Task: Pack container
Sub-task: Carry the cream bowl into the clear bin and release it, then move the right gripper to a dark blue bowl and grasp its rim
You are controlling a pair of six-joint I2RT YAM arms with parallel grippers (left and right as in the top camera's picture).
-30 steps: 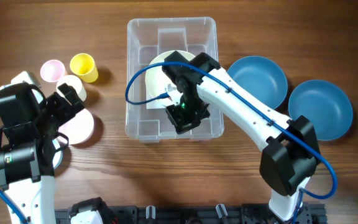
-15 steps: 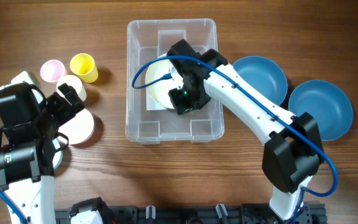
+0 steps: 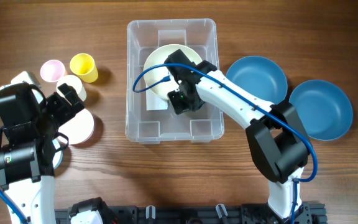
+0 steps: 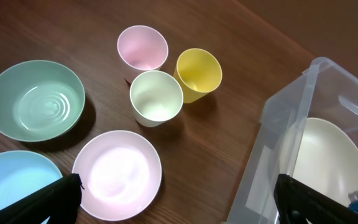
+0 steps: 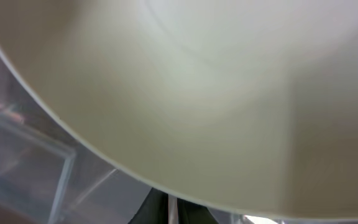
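Container [image 3: 211, 37] mid-tabletop [image 3: 166, 174], clear, with cream bowl [image 3: 157, 62] inside. Right hand [image 3: 182, 101] down in it at the bowl's near edge; grip closed. Left hand [image 4: 178, 182] spread wide, holding nothing, above pink bowl [image 4: 117, 174], near cups [image 4: 156, 96]. Blue bowls [image 3: 257, 78] just right of container.

Overhead: fixed above table [image 3: 104, 180], looks straight down, far enough back to take in whole workspace.

Left wrist: above table's left side, slanted down, mid-range. Own fingers [image 4: 55, 199] dark in bottom corners. Faces yellow cup [image 4: 199, 73] and pink bowl [image 4: 117, 174]; container [image 4: 316, 68] corner at right edge.

Right wrist: inside container, almost against cream bowl [image 5: 197, 74], which fills blurred frame.

Shared: all three views catch cream bowl and container. Overhead and left wrist also share yellow cup and pink bowl.
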